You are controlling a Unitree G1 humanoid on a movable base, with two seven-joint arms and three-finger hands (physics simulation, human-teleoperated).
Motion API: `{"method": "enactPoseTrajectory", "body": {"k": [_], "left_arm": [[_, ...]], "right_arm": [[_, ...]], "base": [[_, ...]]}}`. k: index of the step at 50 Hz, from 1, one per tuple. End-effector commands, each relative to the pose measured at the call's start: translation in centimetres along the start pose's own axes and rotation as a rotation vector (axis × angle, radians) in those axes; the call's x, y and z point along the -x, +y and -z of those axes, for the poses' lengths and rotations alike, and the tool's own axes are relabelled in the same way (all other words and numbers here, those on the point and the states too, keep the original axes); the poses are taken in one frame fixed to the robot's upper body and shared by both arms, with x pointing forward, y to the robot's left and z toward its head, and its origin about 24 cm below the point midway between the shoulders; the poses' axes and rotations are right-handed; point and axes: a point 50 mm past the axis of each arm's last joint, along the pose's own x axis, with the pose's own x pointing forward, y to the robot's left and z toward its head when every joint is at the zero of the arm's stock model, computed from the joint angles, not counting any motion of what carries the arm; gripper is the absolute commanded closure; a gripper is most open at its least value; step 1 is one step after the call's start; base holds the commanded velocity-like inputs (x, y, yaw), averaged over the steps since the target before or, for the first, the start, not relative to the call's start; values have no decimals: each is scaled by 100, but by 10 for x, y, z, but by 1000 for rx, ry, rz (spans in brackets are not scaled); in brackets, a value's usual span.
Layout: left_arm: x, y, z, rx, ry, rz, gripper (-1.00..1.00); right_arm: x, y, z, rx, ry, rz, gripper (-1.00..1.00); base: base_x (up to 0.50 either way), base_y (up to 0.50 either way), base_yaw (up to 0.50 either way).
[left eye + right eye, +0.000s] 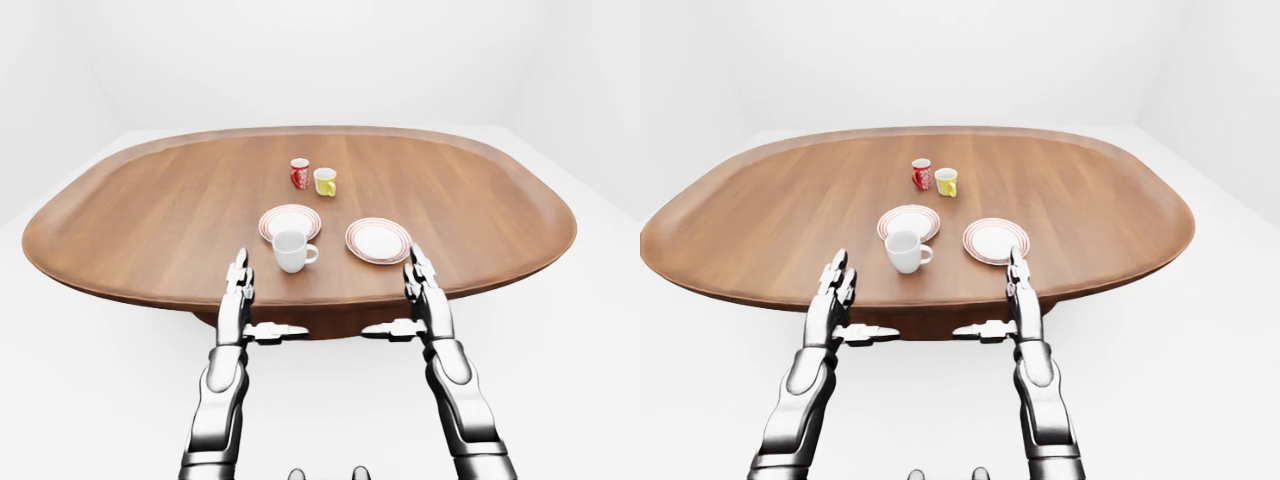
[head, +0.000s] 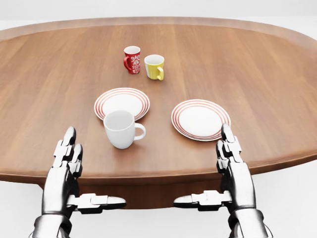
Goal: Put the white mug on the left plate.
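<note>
In the head view the white mug (image 2: 120,129) stands upright on the wooden table (image 2: 257,74), handle to the right. It touches the lower edge of the left red-ringed plate (image 2: 122,101) but rests on the wood. My left hand (image 2: 91,171) is open at the table's near edge, lower left of the mug and apart from it. My right hand (image 2: 205,168) is open too, just below the right plate (image 2: 200,119). Both hands have straight fingers, thumbs turned inward, and hold nothing.
A red patterned mug (image 2: 132,59) and a yellow mug (image 2: 154,67) stand side by side above the plates. The oval table spreads wide to the left and right. White floor and walls surround it.
</note>
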Motion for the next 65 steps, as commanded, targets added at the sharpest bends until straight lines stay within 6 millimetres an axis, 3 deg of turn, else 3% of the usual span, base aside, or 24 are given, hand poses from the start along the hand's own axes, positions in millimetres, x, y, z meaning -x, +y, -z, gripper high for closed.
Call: {"method": "enactPoseTrajectory", "body": {"k": [1,7,9,11,13,15,17,20,31,61,65], "left_arm": [[-1,8,-2,-2,-8,-4,-99],[-2,8,-3,-3,-12,-2,-99],[-2,8,-13,-9,-26,-1,-99],[-1,10,-50,-53,-155,-3,-99],[6,10,-107,-50,-403,6,-99],[12,13,-140,-44,-551,-5,-99],[12,15,-137,-34,-538,-12,-99],[9,16,-122,-41,-470,-20,-99],[11,17,-132,-31,-517,-22,-99],[10,20,-135,-27,-526,-29,-99],[10,20,-135,-28,-526,-29,-99]], "right_arm": [[0,-4,-5,-16,9,-17,-100],[1,-3,-7,-20,7,-25,-100],[2,-3,-19,-12,-37,-26,-100],[5,-3,-51,32,-175,-33,-100],[11,-1,-98,32,-378,-48,-100],[19,-3,-135,32,-548,-47,-100],[22,-3,-140,26,-574,-54,-100],[20,-5,-131,14,-534,-48,-100],[21,-12,-136,-44,-556,-20,-100],[22,-7,-135,-1,-553,-46,-100],[19,-6,-128,14,-516,-44,-100]], "base": [[0,0,0],[0,0,0],[0,0,0],[0,0,0],[0,0,0],[0,0,0],[0,0,0],[0,0,0],[0,1,0],[0,50,0],[0,47,0]]}}
